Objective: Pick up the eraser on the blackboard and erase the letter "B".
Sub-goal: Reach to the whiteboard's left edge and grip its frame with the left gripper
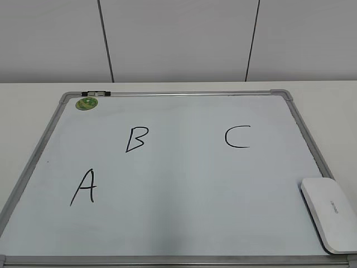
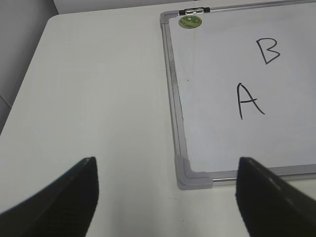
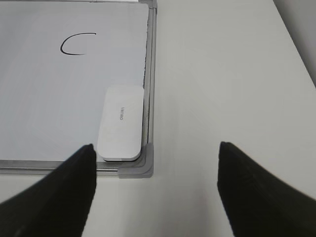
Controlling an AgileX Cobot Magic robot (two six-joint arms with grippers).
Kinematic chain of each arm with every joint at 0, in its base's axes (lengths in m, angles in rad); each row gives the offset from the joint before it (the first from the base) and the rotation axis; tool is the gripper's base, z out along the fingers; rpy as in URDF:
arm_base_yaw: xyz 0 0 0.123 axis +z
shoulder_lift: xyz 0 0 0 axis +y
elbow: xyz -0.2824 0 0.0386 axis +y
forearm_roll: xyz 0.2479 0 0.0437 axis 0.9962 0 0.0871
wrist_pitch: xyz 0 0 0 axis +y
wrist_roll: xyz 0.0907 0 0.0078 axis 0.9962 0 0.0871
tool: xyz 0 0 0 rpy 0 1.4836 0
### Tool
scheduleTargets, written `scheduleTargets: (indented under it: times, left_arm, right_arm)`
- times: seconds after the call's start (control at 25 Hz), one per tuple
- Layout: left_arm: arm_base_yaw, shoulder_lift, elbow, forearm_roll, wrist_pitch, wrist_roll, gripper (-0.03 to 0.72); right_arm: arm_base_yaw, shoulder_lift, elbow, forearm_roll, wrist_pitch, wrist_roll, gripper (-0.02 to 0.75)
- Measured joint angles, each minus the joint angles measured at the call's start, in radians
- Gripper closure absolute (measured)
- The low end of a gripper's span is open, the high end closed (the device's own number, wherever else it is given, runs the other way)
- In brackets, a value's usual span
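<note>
Blackboard (image 1: 167,223) is lying flat on table (image 2: 98,98), filling most of it. Eraser (image 3: 121,123) is resting at board's 4 o'clock corner, sitting at 11 o'clock from right gripper (image 3: 155,192), apart. Letter "B" (image 1: 136,139) is showing at 10 o'clock. Both left gripper (image 2: 165,197) and right are hovering spread wide, holding nothing.

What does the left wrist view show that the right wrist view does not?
Only the left wrist view shows the letter "A", the letter "B", the green magnet and the open left gripper. Only the right wrist view shows the letter "C", the eraser in the board's near right corner and the open right gripper. Both show the blackboard and the table.
</note>
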Motion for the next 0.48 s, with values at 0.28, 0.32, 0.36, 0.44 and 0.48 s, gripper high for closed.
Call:
scheduleTargets:
  times: [0.28,0.32,0.36,0.44,0.48]
  left_arm:
    - [0.0,0.0,0.0,0.0,0.0,0.0,0.052]
    - [0.0,0.0,0.0,0.0,0.0,0.0,0.052]
    - [0.0,0.0,0.0,0.0,0.0,0.0,0.054]
    - [0.0,0.0,0.0,0.0,0.0,0.0,0.056]
    - [0.0,0.0,0.0,0.0,0.0,0.0,0.057]
  right_arm:
    - [0.0,0.0,0.0,0.0,0.0,0.0,0.151]
    - [0.0,0.0,0.0,0.0,0.0,0.0,0.151]
    - [0.0,0.0,0.0,0.0,0.0,0.0,0.151]
    - [0.0,0.0,0.0,0.0,0.0,0.0,0.151]
    - [0.0,0.0,0.0,0.0,0.0,0.0,0.151]
